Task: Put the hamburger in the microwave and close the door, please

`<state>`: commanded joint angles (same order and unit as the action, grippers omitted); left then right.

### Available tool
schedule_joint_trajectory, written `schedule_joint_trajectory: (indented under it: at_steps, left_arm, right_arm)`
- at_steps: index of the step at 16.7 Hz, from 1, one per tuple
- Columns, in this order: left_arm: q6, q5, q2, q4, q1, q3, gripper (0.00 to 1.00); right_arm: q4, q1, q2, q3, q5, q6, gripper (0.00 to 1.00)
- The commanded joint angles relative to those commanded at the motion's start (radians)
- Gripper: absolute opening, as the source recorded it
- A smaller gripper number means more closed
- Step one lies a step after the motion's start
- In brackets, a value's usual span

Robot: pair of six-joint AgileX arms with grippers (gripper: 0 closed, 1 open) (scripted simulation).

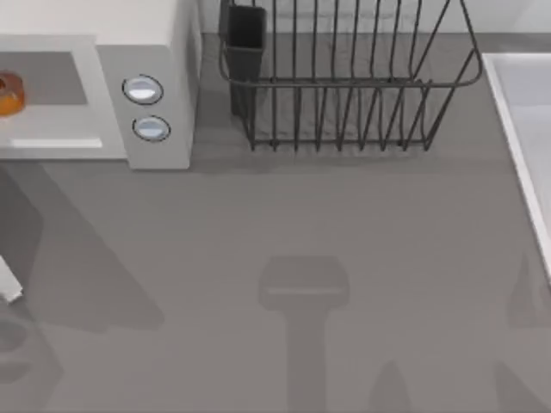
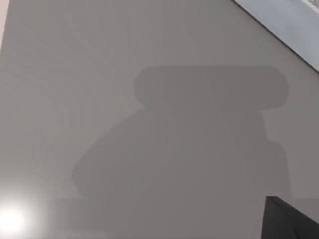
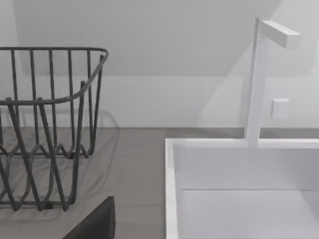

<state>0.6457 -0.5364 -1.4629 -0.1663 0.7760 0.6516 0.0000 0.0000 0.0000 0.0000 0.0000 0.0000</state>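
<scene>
The microwave [image 1: 146, 82] is set at the far left corner of the grey table [image 1: 275, 258], its off-white body cut by the top view's left edge. Two round silver-blue knobs [image 1: 143, 89] are stacked on its side panel, one just below the other. To the left of the panel the grey interior is seen, and the hamburger [image 1: 10, 93] is lodged there, an orange-tan roundish shape clipped by the left edge. Along the front of the cavity a flat white strip, the lower frame, is laid out with a pale bar on it; the door seems to be swung outward to the left and open, though the angle leaves this uncertain.

A dark wire dish rack [image 1: 344, 86] is placed along the far edge of the table, just beside the microwave, with a dark cutlery holder [image 1: 245, 43] fixed at its left end. At the right edge a white sink [image 1: 525, 129] is let into the surface; in the right wrist view its basin [image 3: 239, 199] is topped by a white square-section faucet [image 3: 259, 79], with the rack [image 3: 50, 124] well apart from it.

A small white part is met at the left edge of the top view. How far either claw is opened, or what is held, cannot be told. In the left wrist view bare table [image 2: 149, 99] carries a broad shadow.
</scene>
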Motion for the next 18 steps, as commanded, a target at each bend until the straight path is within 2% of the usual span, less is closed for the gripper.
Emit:
schedule_joint_trajectory:
  at_steps: [5,11,13,18]
  left_arm:
    - [-0.170,0.107,0.182,0.061,-0.175,-0.162,0.00]
    - [-0.194,0.118,0.201,0.068,-0.195,-0.182,0.00]
    - [-0.220,0.143,0.212,0.068,-0.231,-0.192,0.00]
    - [-0.379,0.287,0.285,0.072,-0.449,-0.247,0.00]
  right_arm:
    - [0.000,0.000,0.000,0.000,0.000,0.000,1.00]
    - [0.000,0.000,0.000,0.000,0.000,0.000,1.00]
    - [0.000,0.000,0.000,0.000,0.000,0.000,1.00]
    - [0.000,0.000,0.000,0.000,0.000,0.000,1.00]
